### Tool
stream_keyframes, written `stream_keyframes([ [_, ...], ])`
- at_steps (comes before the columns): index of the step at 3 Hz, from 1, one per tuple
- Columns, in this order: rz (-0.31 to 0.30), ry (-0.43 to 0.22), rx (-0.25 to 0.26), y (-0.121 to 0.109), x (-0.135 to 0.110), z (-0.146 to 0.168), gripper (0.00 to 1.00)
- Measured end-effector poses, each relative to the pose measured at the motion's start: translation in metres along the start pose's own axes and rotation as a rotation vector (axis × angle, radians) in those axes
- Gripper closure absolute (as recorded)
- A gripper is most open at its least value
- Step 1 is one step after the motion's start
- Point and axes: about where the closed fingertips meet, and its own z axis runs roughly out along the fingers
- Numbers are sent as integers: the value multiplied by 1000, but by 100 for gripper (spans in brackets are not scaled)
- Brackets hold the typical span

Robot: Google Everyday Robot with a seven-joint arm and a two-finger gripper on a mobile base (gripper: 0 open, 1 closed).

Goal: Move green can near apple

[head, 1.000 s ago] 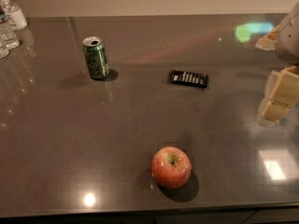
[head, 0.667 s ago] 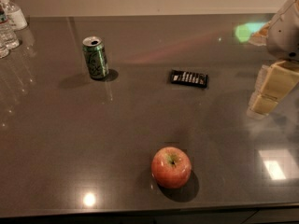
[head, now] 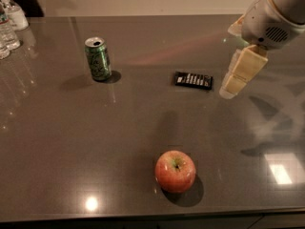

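The green can stands upright on the dark table at the back left, with pale lettering and a silver top. The red-orange apple sits near the front edge, right of centre, far from the can. My gripper hangs from the white arm at the upper right, above the table, just right of a black packet and well to the right of the can. It holds nothing.
A flat black packet lies between the can and the gripper. Clear plastic bottles stand at the back left corner. The table's front edge runs just below the apple.
The arm and gripper have moved left and further into view, from the right edge toward the black packet. The can, apple and packet have not moved.
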Motion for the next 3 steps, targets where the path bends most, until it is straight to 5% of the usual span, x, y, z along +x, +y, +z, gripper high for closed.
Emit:
stream_keyframes([
  [3, 29, -256, -14, -68, -105, 77, 0],
])
